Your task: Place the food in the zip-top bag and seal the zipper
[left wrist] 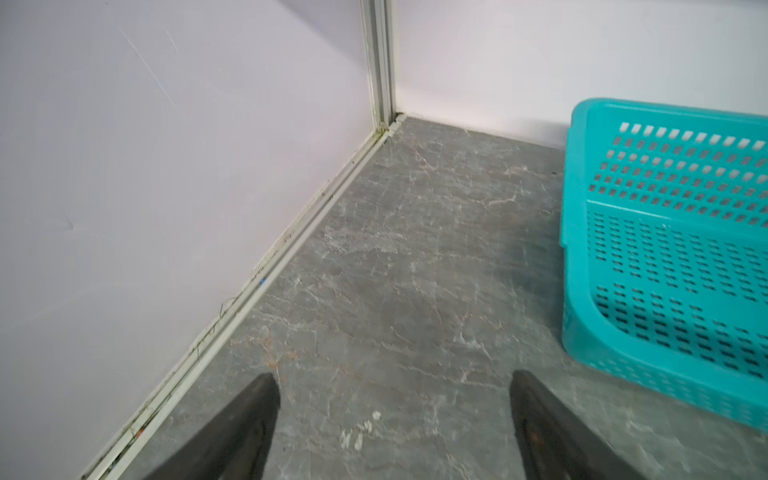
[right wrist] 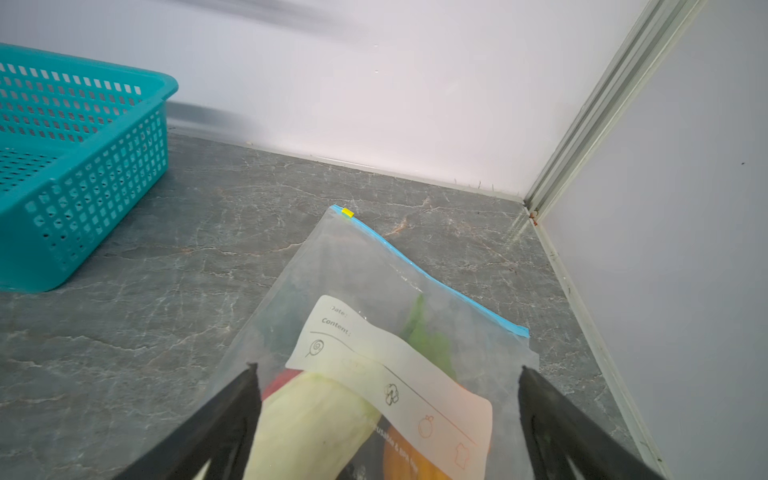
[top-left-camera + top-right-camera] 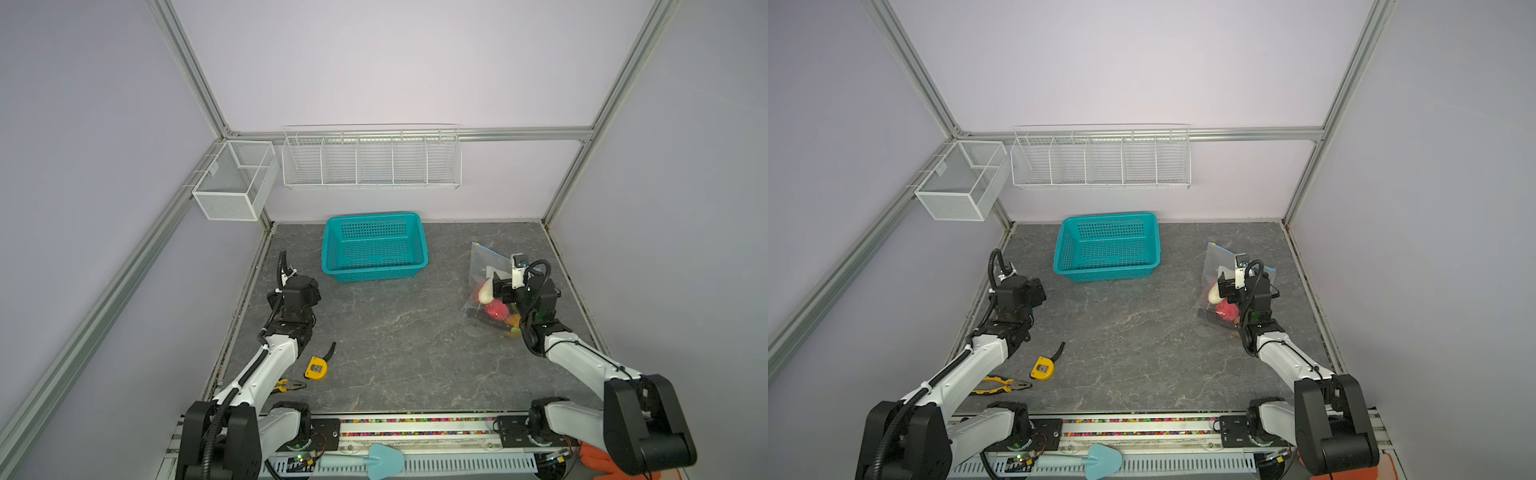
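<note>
The zip-top bag [image 3: 484, 262] [image 3: 1219, 262] [image 2: 353, 266] lies flat on the table at the right, near the right wall. The food is inside it: a pale white piece [image 3: 485, 293] [image 2: 311, 419], a red piece [image 3: 496, 309] [image 3: 1225, 309], an orange piece [image 2: 399, 461] and a green piece [image 2: 428, 340]. The light-blue zipper [image 2: 432, 278] runs along the bag's far edge, with its yellow slider [image 2: 347, 213] at the far end. My right gripper [image 3: 500, 289] [image 2: 388, 368] hangs open just above the bag, holding nothing. My left gripper [image 3: 305, 291] [image 1: 394, 375] is open over bare table by the left wall.
A teal perforated basket [image 3: 374, 217] [image 1: 582, 232] [image 2: 104, 174] stands at the back middle of the table. A yellow tape measure [image 3: 316, 368] and pliers [image 3: 289, 385] lie front left beside the left arm. White wire racks [image 3: 370, 160] hang on the back wall.
</note>
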Tool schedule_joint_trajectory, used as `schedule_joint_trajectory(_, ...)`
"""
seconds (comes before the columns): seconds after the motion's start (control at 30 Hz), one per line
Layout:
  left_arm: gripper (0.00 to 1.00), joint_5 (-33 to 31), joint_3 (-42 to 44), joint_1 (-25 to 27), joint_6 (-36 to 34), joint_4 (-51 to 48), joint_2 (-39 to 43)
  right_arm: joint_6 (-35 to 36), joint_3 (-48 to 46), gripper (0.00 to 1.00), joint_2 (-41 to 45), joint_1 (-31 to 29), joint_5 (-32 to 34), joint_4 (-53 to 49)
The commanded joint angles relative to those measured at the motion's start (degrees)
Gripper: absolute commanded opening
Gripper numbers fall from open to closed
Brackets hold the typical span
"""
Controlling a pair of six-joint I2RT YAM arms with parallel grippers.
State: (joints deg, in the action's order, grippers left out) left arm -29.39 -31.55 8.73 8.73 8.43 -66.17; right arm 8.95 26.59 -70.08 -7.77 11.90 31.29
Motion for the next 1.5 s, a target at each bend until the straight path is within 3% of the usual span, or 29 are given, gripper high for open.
schedule_joint_trajectory(0.0,0.86,3.27,2.3,-0.54,-5.53,12.37,-3.93,3.05,-2.94,0.98,-1.65,-0.26,2.4,7.07)
schedule_joint_trajectory(0.23,0.85,7.89,3.4,-3.19,-7.16,24.04,-14.65,1.73,-4.71,0.99,-2.89,-2.43,3.21,7.98)
schedule_joint_trajectory(0.37,0.84,11.91,5.13,-3.54,-7.82,31.27,-16.76,2.36,-9.4,0.98,-7.69,-2.71,7.63,18.98)
schedule_joint_trajectory(0.5,0.83,13.29,9.24,-3.63,-8.81,43.94,-22.63,-1.9,-8.64,0.98,-11.62,-0.58,7.28,22.22)
schedule_joint_trajectory(0.57,0.84,13.23,8.64,-3.67,-8.21,41.78,-21.99,-3.72,-10.23,0.97,-15.48,1.75,5.6,28.93)
schedule_joint_trajectory(0.77,0.94,10.34,8.84,-3.81,-7.23,43.33,-22.76,-6.75,-5.09,0.89,-17.83,5.5,-0.64,19.89)
schedule_joint_trajectory(0.8,1.0,10.3,8.81,-3.98,-7.16,43.47,-22.86,-7.39,-4.62,0.89,-17.99,6.53,-2.03,19.27)
schedule_joint_trajectory(1.07,1.0,10.31,8.71,-3.99,-7.06,43.28,-22.89,-6.31,-6.14,0.89,-17.89,4.97,1.3,22.07)
schedule_joint_trajectory(1.47,1.0,10.48,8.62,-4.07,-6.98,43.17,-22.93,-5.97,-5.48,0.89,-17.9,5.3,-1.58,20.74)
